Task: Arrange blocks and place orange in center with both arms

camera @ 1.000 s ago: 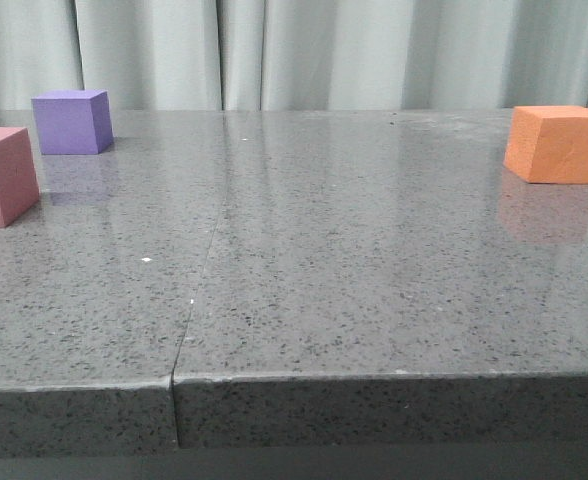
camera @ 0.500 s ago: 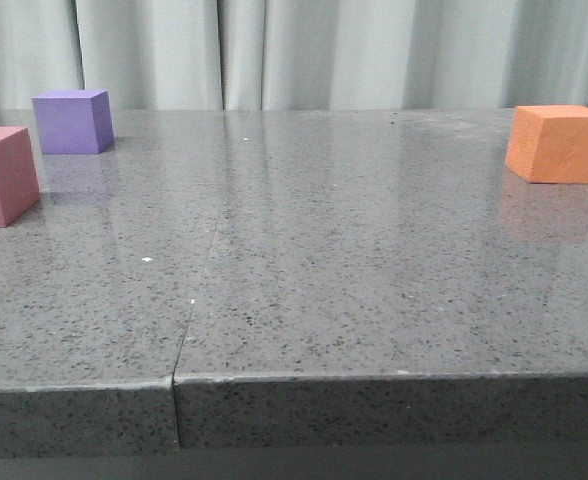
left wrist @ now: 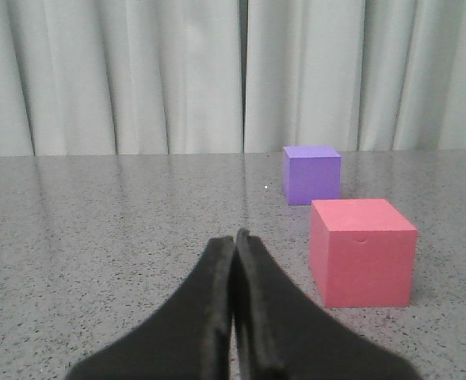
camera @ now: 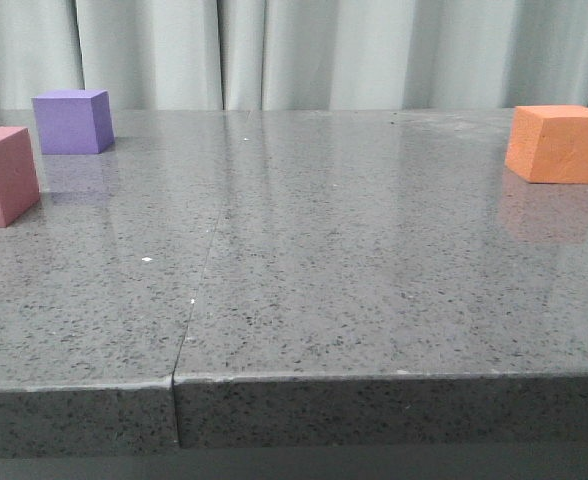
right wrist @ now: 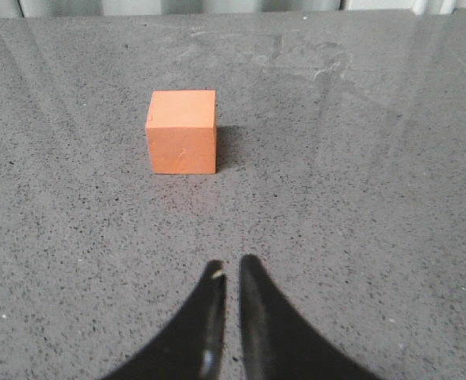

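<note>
Sitting alone on the far right of the bench, the orange cube is the piece that has to reach the center, and the right arm is plainly the nearer one to it. In the right wrist view the right fingers are drawn almost together with only a thin slit between the tips, holding nothing, and the orange cube lies ahead of them, well apart and offset a little to one side of their line. It stands flat and square, one face turned toward the fingers; being a cube, it has no long axis to favor. My judgement is that the fingers would need to spread and shift slightly sideways before closing on it. At far left the purple cube sits behind the pink-red cube, near each other but not touching. The left fingers are pressed closed and empty, with the pink-red cube near and off to one side, the purple cube beyond.
</note>
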Controlling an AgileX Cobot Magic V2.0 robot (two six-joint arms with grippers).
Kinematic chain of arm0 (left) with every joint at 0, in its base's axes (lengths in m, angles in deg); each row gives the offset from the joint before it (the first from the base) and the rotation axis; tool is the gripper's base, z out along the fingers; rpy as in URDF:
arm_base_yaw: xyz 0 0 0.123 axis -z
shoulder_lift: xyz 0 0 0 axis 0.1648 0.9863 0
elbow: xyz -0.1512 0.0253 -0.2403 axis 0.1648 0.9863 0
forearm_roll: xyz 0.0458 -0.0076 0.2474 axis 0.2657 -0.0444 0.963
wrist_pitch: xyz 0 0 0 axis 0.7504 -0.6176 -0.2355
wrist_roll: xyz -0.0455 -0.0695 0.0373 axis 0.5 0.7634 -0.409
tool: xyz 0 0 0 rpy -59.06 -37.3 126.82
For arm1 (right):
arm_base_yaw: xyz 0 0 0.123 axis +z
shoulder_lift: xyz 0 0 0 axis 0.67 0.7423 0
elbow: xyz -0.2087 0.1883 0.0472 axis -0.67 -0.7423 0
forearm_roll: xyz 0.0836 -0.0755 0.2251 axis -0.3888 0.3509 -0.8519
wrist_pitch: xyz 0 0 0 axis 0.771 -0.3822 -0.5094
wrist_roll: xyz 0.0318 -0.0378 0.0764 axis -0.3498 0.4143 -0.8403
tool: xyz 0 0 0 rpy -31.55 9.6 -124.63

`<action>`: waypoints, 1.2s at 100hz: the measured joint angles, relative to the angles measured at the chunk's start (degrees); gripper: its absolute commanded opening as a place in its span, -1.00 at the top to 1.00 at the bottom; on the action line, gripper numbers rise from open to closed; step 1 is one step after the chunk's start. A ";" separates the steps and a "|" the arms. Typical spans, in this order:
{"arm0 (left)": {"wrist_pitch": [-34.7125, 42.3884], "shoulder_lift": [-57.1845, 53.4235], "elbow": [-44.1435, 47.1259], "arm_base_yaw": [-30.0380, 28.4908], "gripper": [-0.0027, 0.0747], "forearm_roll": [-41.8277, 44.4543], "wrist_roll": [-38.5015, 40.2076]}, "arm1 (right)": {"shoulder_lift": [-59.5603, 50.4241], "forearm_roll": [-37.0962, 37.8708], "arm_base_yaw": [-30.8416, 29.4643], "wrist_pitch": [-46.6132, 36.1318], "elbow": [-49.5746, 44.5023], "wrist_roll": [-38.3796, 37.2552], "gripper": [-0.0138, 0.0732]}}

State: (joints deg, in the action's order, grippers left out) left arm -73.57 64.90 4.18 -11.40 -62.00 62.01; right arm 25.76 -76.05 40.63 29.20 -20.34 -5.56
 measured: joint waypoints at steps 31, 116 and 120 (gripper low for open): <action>0.00 0.00 0.00 0.00 0.98 0.00 0.00 | 20.72 -1.88 0.00 5.73 12.99 0.00 -0.80; 0.00 0.00 0.00 0.00 0.98 0.00 0.00 | 73.60 -9.24 0.31 36.58 66.13 0.00 -0.80; 0.00 0.00 0.00 0.00 0.98 0.00 0.00 | 75.74 -9.77 0.42 37.00 68.49 0.00 -0.80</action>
State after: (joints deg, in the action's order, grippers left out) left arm -73.57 64.90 4.18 -11.40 -62.00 62.01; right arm 101.50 -85.82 41.05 66.19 48.16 -5.56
